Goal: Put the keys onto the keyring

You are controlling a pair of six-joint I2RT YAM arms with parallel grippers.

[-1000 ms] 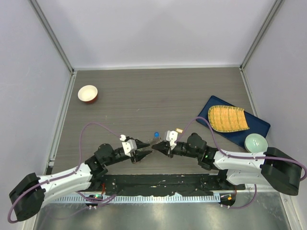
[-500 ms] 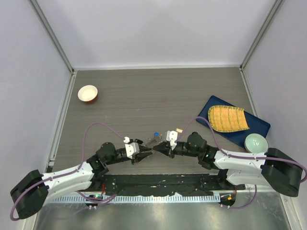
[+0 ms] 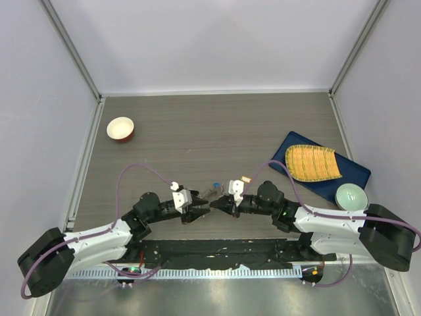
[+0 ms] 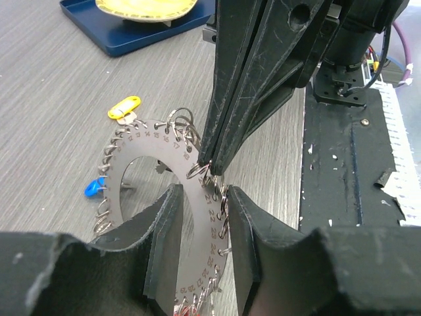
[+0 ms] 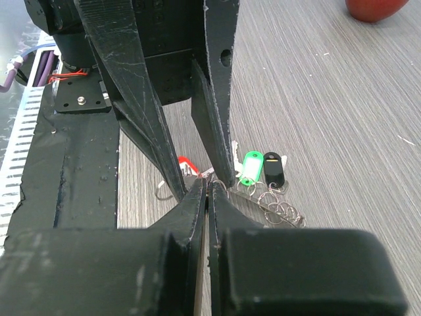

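The keyring (image 4: 164, 155) sits between left jaws — right jaws pinch its rim.

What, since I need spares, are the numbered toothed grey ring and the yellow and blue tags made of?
Flat grey toothed ring: brushed metal, by its dull sheen and stamped numbers. Small yellow tag and small blue tag: probably glossy plastic, by their saturated colour.

Left arm: I have it lying low, stretched in toward the centre, wrist about level.
Left gripper (image 3: 197, 212): jaws part-spread, pads loosely around the band of the keyring (image 4: 150, 150).
Right arm: reaching in from the other side, forearm low.
Right gripper (image 3: 217, 204): fingers pressed together (only a slit on its wrist camera), tips just beside the left gripper's pads.
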